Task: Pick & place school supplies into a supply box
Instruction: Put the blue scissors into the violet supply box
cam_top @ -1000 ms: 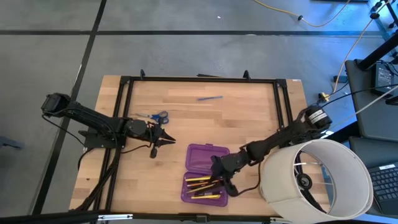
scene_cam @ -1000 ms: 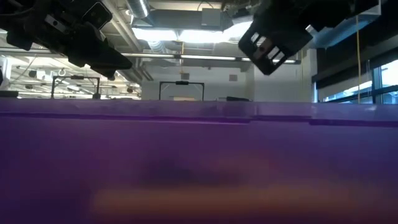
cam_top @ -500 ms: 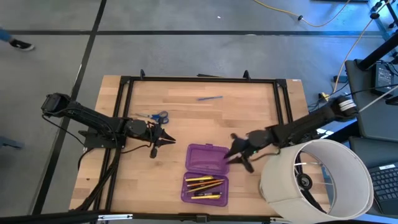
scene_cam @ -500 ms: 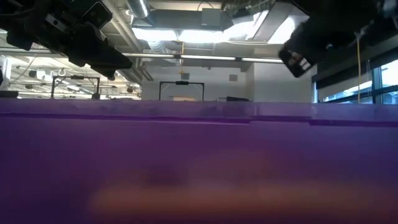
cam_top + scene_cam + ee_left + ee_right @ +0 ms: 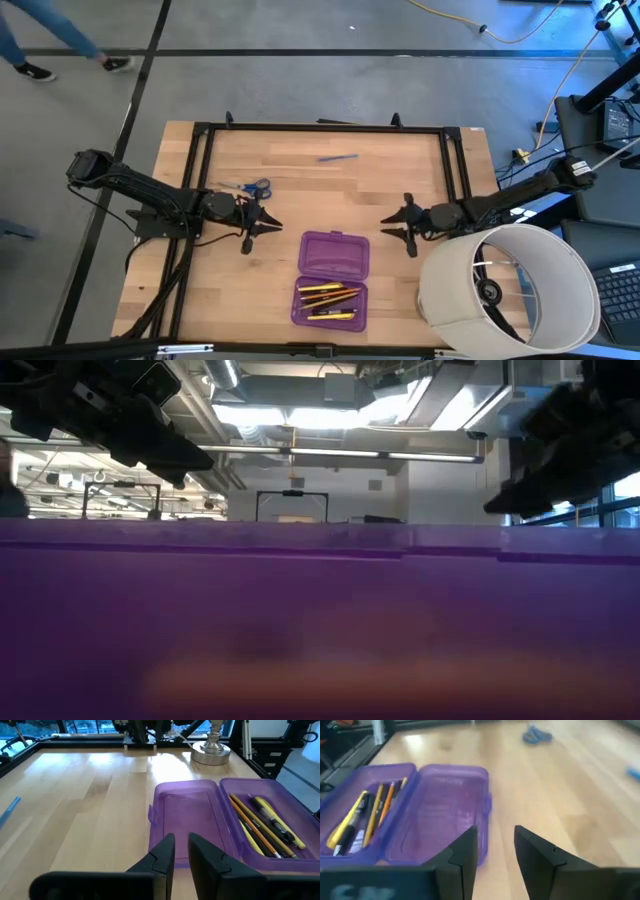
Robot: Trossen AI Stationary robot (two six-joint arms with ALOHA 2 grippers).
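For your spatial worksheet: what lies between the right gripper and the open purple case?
Only bare wooden tabletop, seen in the high view, separates the right gripper from the purple case.

low view: purple supply box (image 5: 320, 620) wall fills the lower half of the frame, blurred, hiding the table beyond | right wrist view: scissors (image 5: 537, 735) past the box blurred | blue pen (image 5: 634, 772) cut by edge
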